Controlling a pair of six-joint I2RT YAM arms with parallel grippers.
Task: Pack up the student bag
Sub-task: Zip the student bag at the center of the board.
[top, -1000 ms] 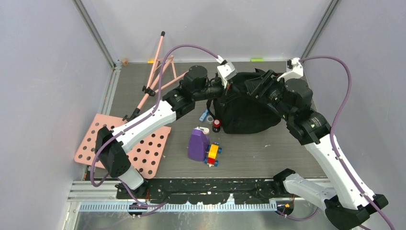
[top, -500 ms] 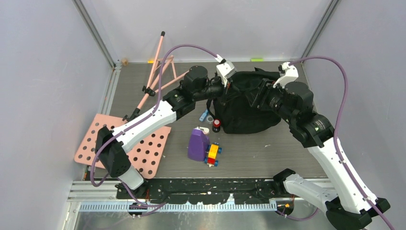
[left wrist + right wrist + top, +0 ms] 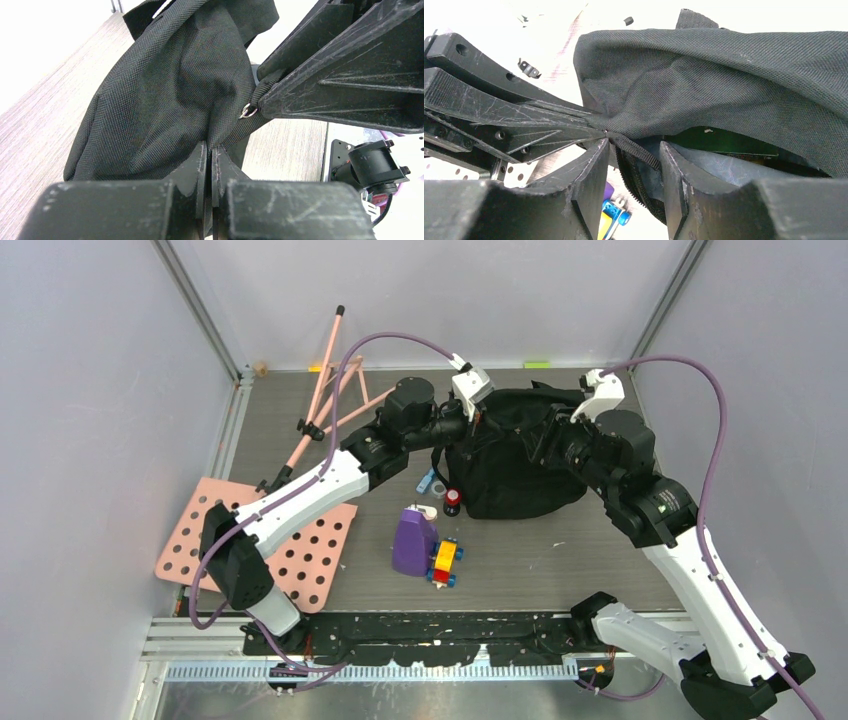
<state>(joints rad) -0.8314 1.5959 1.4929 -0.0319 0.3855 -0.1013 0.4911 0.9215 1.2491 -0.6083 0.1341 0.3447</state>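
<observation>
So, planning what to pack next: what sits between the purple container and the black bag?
Top view: a small red-capped object stands between the purple container and the student bag, a pale blue item beside it.

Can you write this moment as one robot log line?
left gripper: shut on student bag fabric | right gripper: open around zipper edge | purple bottle: outside bag

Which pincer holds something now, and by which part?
The left pincer pinches the black backpack by the fabric beside its zipper; the right pincer stands open around that zipper.
</observation>
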